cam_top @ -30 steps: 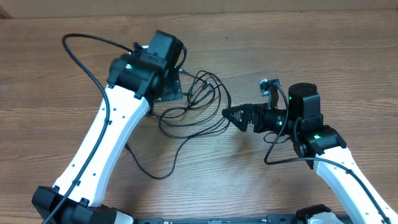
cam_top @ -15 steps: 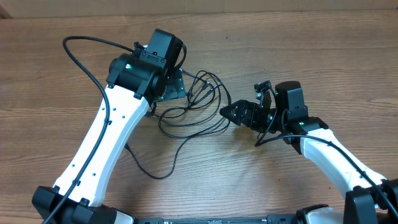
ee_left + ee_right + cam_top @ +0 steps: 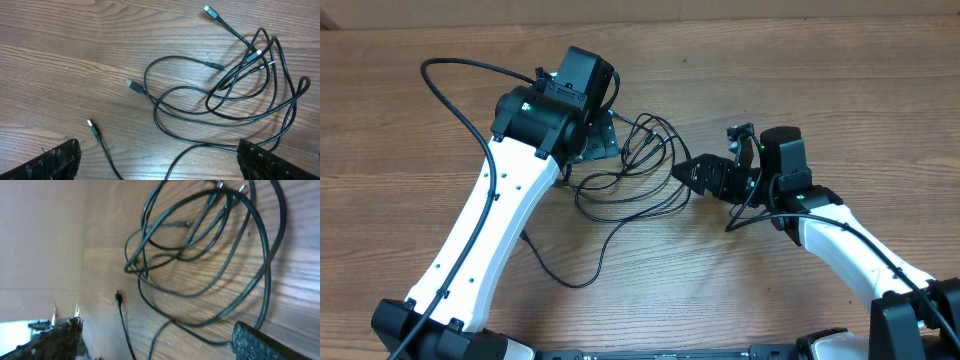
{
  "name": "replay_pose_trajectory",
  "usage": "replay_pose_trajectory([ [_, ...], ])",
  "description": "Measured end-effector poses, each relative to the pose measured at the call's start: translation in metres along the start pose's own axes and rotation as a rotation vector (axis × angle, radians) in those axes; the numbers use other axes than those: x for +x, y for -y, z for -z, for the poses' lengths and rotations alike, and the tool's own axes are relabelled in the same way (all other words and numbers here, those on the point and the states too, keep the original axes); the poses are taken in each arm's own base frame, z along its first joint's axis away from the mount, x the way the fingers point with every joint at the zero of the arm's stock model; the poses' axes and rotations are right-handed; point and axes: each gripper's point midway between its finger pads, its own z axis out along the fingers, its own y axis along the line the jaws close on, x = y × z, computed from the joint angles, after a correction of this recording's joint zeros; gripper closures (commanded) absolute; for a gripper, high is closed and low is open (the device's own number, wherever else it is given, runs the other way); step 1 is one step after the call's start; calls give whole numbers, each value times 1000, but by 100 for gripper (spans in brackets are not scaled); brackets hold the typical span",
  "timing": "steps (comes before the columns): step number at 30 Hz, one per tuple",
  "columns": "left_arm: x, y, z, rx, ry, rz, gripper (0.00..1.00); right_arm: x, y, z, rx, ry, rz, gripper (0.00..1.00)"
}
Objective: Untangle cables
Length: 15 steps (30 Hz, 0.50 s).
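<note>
On the wooden table (image 3: 800, 90), mid-span, the cables (image 3: 638, 172) lie in one loose tangle, loops overlapping, plug ends splayed out. The left arm (image 3: 510, 210) hides the tangle's left edge from overhead. Left gripper (image 3: 160, 165) is spread wide over the tangle, holding nothing; right gripper (image 3: 686, 172) likewise released, tips just beside the rightmost loop, contact unclear

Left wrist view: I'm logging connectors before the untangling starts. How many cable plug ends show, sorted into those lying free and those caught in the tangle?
Free plug ends: 3, at the top, left and lower left
Tangled plug ends: 3, as far as I can make out
Total: 6
</note>
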Motion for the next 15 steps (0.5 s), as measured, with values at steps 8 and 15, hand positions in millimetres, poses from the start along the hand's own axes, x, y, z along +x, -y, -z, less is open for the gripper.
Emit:
replay_pose_trajectory([
  [8,0,0,0,1,-1,0,0,13,-6,-21,96,27,-30,6],
  [15,0,0,0,3,-2,0,0,8,9,-25,229,132,-142,12],
])
